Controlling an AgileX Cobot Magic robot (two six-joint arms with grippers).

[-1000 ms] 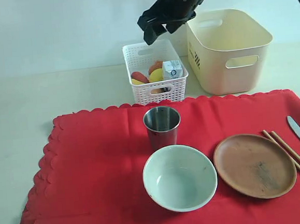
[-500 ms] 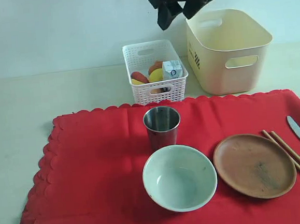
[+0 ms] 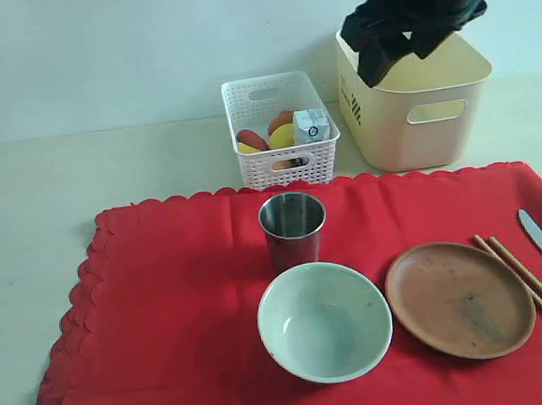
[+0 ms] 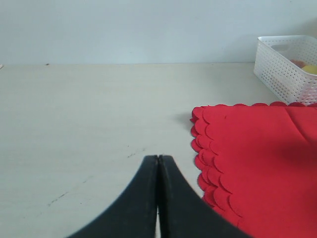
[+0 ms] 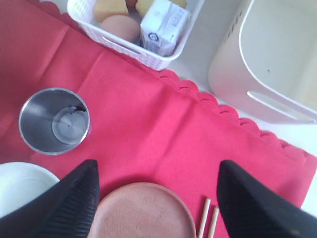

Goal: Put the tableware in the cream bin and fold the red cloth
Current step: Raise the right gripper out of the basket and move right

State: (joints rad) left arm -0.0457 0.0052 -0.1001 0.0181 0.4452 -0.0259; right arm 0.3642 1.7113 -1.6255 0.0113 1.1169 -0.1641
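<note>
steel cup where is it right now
In the exterior view the steel cup stands upright on the red cloth, mid-frame, between the bowl nearer the camera and the white basket behind it.

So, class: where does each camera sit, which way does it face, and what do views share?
Exterior: off the arms, looking down across the red cloth toward the cream bin; raised right gripper shows.
Left wrist: low, facing along the table to the cloth's edge; shut left gripper shows.
Right wrist: high, looking down on steel cup and plate; open fingers show.
Shared by all: cloth, white basket.
</note>
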